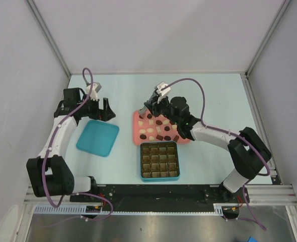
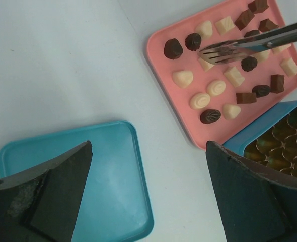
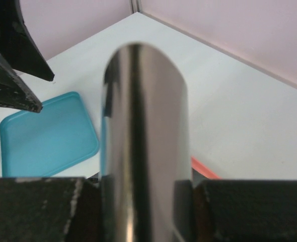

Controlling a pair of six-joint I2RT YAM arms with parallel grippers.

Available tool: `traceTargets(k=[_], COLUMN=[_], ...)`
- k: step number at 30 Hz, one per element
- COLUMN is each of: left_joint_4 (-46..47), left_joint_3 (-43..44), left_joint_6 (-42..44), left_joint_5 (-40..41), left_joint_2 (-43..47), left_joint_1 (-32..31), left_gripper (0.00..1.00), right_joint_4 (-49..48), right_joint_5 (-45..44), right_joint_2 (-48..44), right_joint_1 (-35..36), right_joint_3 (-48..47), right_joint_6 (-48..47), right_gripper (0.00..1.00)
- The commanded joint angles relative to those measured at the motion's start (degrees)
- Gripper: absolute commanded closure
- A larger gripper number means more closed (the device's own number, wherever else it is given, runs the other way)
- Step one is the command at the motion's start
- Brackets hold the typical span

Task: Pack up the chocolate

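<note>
Pink tray (image 1: 137, 128) from above carries all the chocolate (image 1: 158, 129), box (image 1: 160, 178) beside it unfilled; left wrist: my left hand (image 2: 148, 146) gapes empty above the lid (image 2: 113, 171), tongs (image 2: 229, 50) over a cream piece (image 2: 207, 64); right wrist: my right hand (image 3: 143, 201) clamps the tongs, so I judge picking, next a squeeze and lift

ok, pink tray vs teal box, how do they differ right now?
The pink tray is flat and carries loose chocolates; the teal box is gridded into gold cells that look empty. The tray is wider than the box. Both rest on the table, side by side.
</note>
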State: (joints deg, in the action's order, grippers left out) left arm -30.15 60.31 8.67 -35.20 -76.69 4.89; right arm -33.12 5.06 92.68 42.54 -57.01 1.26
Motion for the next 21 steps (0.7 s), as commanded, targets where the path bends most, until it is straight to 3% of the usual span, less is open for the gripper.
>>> traceTargets(k=[1, 12, 21], left_joint_4=[1.0, 1.6, 2.5], left_joint_3=[-0.8, -4.1, -4.4], left_joint_6=[2.1, 3.1, 3.4], left_joint_5=[0.1, 2.5, 1.9], left_joint_2=[4.2, 7.5, 6.9], left_joint_1=[0.7, 1.6, 1.8], left_gripper=[0.00, 0.00, 0.00], right_joint_4=[-5.5, -8.3, -12.8], right_joint_5=[-0.8, -2.2, -1.9], right_joint_2=[1.8, 6.1, 9.3], right_joint_1=[0.3, -0.5, -1.1], right_joint_3=[-3.2, -3.5, -4.9], right_joint_6=[-1.1, -1.1, -0.7], right_gripper=[0.73, 0.57, 0.58])
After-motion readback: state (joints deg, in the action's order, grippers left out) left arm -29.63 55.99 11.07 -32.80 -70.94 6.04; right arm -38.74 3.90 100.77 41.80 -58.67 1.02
